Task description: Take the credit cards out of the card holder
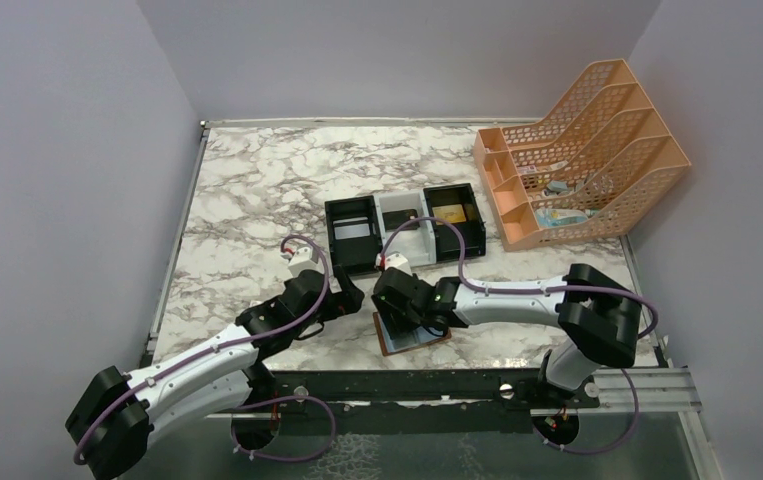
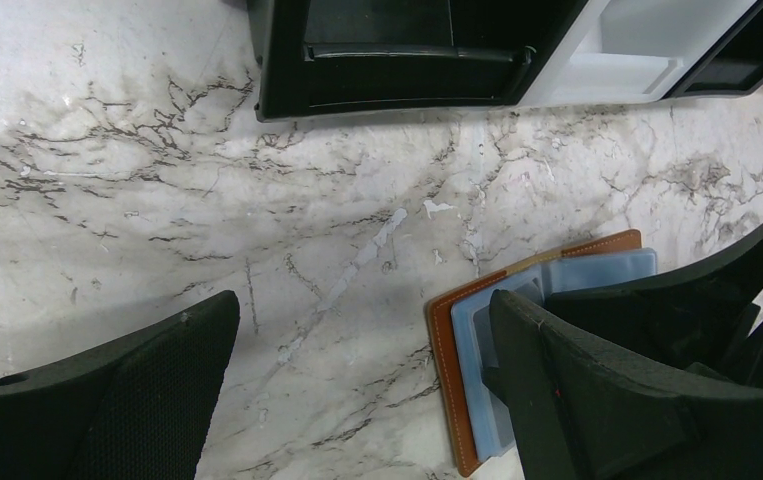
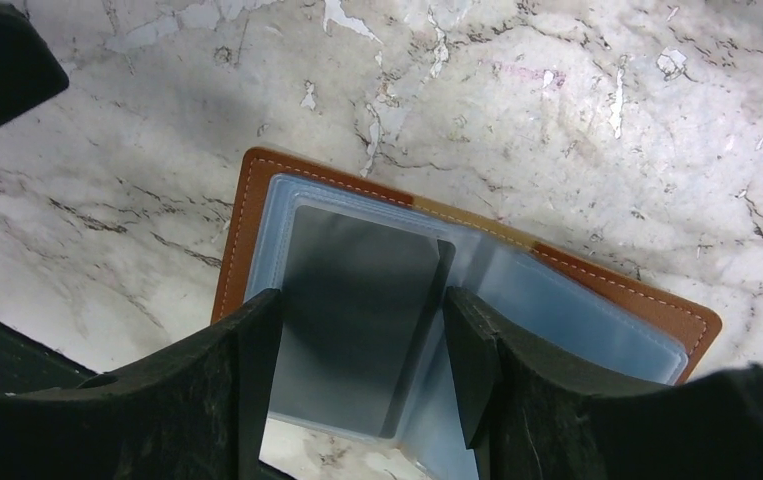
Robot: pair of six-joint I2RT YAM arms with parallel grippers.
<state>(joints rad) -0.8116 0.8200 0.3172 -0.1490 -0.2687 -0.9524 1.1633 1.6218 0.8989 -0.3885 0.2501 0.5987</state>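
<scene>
At 6 o'clock on the table [image 1: 257, 190]: left gripper [image 2: 357, 400], jaws wide open, empty. Holder [image 3: 257, 200], at its 3 o'clock, lying open, grey card [image 3: 367, 260] pocketed. Right gripper [image 3: 362, 300], jaws parted astride card. Advice: pin holder, pinch card's edge, slide flat.

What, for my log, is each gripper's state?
Left gripper: open, empty.
Right gripper: straddles thin grey rectangular card on open brown leather wallet; grip unclear.

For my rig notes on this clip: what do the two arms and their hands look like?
The left arm and right arm have white links between chunky black joint housings, each trailed by a looping purple cable. The left hand and right hand are black, with two broad matte fingers.
</scene>
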